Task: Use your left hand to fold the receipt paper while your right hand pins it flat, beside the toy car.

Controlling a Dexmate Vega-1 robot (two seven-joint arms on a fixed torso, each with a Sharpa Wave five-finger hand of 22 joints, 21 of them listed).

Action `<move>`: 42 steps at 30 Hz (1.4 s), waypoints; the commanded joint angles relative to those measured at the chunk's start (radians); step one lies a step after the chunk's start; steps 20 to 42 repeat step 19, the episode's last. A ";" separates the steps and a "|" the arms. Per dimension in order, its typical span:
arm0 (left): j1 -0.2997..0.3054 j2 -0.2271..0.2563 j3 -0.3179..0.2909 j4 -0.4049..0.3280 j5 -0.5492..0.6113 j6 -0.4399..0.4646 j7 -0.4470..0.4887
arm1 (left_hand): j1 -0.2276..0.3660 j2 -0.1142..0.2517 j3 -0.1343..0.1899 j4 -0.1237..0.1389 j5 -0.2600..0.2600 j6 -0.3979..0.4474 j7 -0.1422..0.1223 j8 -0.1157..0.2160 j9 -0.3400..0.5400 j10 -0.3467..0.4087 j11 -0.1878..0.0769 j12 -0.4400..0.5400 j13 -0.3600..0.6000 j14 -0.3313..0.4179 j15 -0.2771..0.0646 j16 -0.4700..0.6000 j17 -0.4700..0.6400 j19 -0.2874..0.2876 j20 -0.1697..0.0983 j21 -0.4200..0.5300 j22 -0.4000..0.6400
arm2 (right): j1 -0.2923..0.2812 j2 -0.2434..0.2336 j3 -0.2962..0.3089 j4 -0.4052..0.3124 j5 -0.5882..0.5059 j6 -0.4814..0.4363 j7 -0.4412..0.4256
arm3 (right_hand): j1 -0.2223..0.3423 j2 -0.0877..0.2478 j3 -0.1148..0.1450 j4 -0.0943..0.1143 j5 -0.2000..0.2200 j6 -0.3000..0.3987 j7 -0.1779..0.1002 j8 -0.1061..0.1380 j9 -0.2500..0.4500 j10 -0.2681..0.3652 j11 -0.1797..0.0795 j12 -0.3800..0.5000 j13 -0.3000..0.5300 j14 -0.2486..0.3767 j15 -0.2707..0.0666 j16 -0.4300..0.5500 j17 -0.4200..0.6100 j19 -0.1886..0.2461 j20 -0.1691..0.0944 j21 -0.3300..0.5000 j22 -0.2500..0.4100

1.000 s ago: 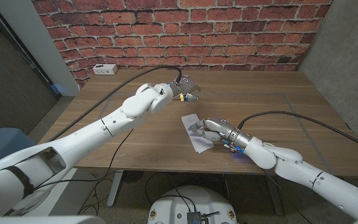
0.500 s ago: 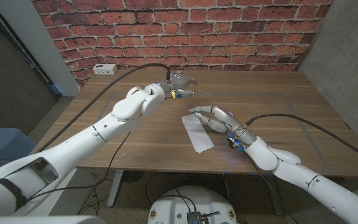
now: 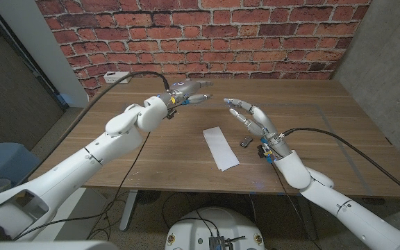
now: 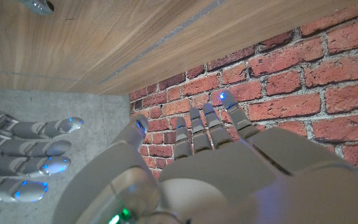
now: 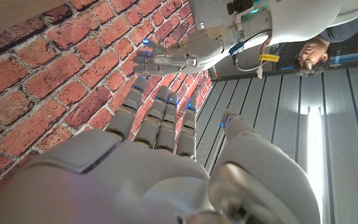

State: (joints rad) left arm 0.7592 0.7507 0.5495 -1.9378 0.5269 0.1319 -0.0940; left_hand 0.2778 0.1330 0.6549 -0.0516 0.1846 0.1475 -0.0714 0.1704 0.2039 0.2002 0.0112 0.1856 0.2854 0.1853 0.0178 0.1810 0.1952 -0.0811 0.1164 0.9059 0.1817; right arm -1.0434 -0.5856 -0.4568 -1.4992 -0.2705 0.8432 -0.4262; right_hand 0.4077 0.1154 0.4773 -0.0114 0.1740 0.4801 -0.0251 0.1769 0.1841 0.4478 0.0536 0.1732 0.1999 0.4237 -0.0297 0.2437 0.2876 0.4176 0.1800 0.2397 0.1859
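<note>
The receipt paper (image 3: 221, 147) lies flat near the front edge of the wooden bench (image 3: 325, 118), touched by neither hand. Just to its right sits a small dark toy car (image 3: 246, 143). Above that, the right hand (image 3: 252, 121) is raised with fingers spread, holding nothing. Farther back, the left hand (image 3: 188, 91) hovers, fingers apart and empty. A white box (image 3: 117, 77) rests by the brick wall (image 3: 255, 35).

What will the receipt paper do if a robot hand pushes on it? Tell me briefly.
The receipt paper looks thin and lies flat on the table, so it would probably slide or buckle rather than resist. It appears very light and floppy; an unpinned end would likely lift. Both the left robot hand and right robot hand are raised off it.
</note>
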 commanded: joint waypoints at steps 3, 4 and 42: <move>0.131 0.034 -0.147 0.111 -0.441 -0.208 0.106 | -0.026 -0.001 -0.001 0.005 -0.007 -0.065 -0.025 -0.003 -0.013 -0.057 -0.001 -0.008 -0.022 -0.080 0.001 -0.010 -0.008 -0.026 -0.016 -0.022 -0.003 | -0.020 0.073 0.070 0.018 0.174 -0.045 0.047 | -0.039 -0.023 -0.026 0.004 0.003 -0.007 0.000 0.008 0.002 -0.030 0.001 0.008 -0.003 -0.048 0.010 -0.025 -0.013 -0.027 0.034 -0.020 -0.001; 0.138 0.033 -0.153 0.124 -0.470 -0.225 0.108 | -0.028 -0.002 -0.002 0.005 -0.008 -0.069 -0.028 -0.001 -0.015 -0.066 -0.003 -0.008 -0.026 -0.090 0.002 -0.010 -0.009 -0.031 -0.019 -0.026 -0.003 | -0.020 0.083 0.078 0.024 0.182 -0.044 0.039 | -0.047 -0.025 -0.030 0.006 0.004 -0.002 0.000 0.011 0.002 -0.028 0.001 0.011 -0.003 -0.056 0.011 -0.029 -0.016 -0.039 0.035 -0.026 -0.002; 0.262 0.015 -0.232 0.204 -0.724 -0.286 0.209 | -0.047 0.006 -0.006 0.013 -0.011 -0.133 -0.023 0.001 -0.025 -0.159 0.006 -0.008 -0.067 -0.174 0.021 -0.006 -0.016 -0.071 -0.003 -0.064 -0.004 | 0.032 0.206 0.127 0.113 0.114 -0.003 -0.088 | -0.052 -0.024 -0.022 -0.019 0.018 0.065 0.029 0.028 0.000 0.017 0.018 0.030 -0.008 -0.068 0.025 -0.041 -0.060 -0.095 -0.015 -0.037 -0.004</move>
